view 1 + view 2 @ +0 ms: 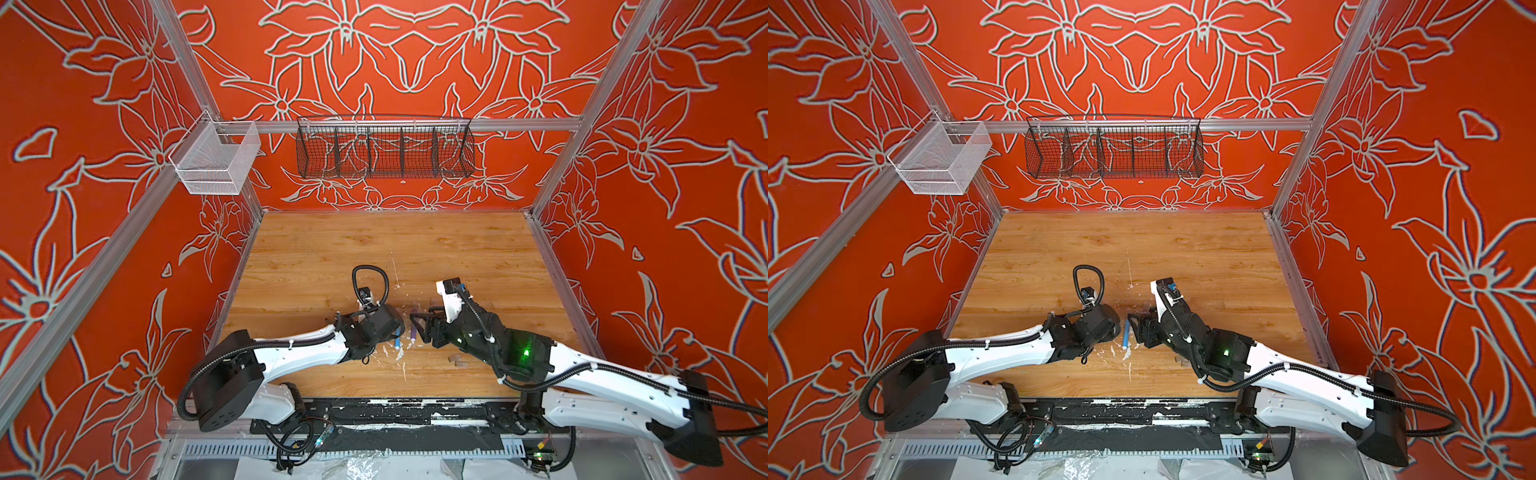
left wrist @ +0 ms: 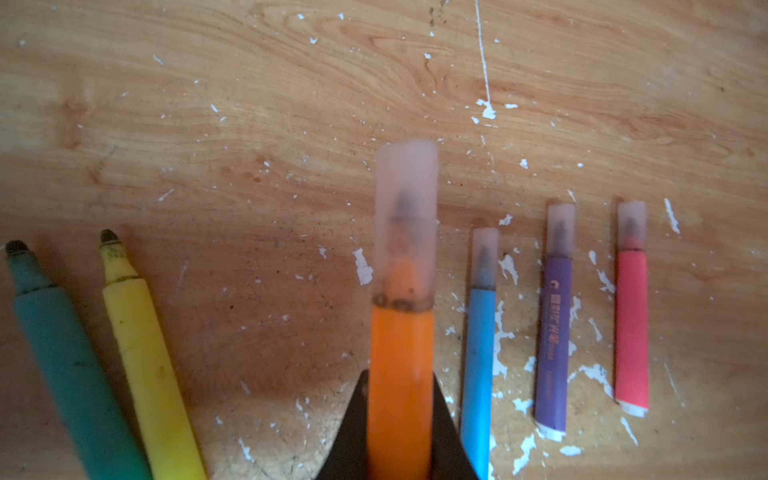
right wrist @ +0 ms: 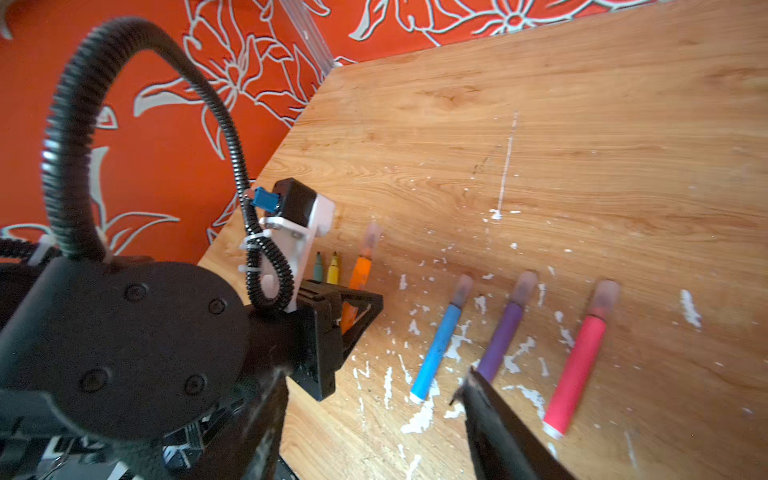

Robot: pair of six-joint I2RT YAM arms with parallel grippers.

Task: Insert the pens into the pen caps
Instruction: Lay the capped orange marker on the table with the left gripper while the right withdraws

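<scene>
Our left gripper (image 2: 399,376) clamps the orange pen (image 2: 400,357) at mid-barrel, its cap (image 2: 406,216) seated, near the worktop's (image 1: 374,249) front edge. Our right gripper (image 1: 416,328) gapes empty. The green pen (image 2: 62,353) and the yellow pen (image 2: 145,353) lie uncapped. They look light, stiff and slick, so we'd pinch each mid-barrel.

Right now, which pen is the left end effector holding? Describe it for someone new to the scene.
On the wooden table, in its front half, is a row of six pens. The capped orange pen sits mid-row, clamped in the left end effector. It alone is held: the green pen and yellow pen are uncapped; the blue pen, purple pen and pink pen lie capped.
</scene>
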